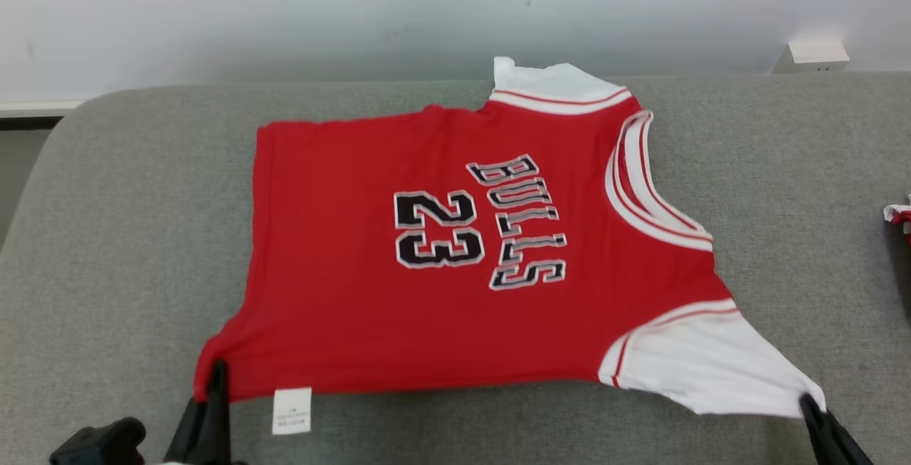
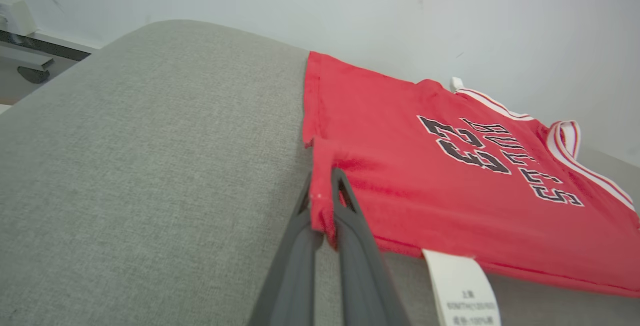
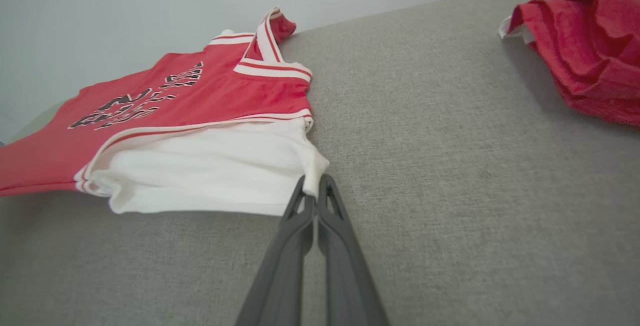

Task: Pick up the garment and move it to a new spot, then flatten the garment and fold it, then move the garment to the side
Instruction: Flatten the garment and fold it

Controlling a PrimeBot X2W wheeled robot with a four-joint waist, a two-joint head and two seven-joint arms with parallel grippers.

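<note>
Left gripper (image 1: 217, 372) pinching hem (image 1: 213, 351), right gripper (image 1: 808, 404) sleeve (image 1: 697, 369), jersey (image 1: 356, 294) crosswise, collar (image 1: 618, 194) right

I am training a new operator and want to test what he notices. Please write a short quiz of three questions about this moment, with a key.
1. True or false: the left gripper is shut on a red corner of the jersey.
2. Which part of the jersey does the right gripper pinch? A) the neckline B) the corner of a white sleeve C) the printed number
3. Fill in the missing word: a second red garment lies on the grey cushion, on the robot's ____ side of the jersey.

Key: 1 true; 2 B; 3 right.
</note>
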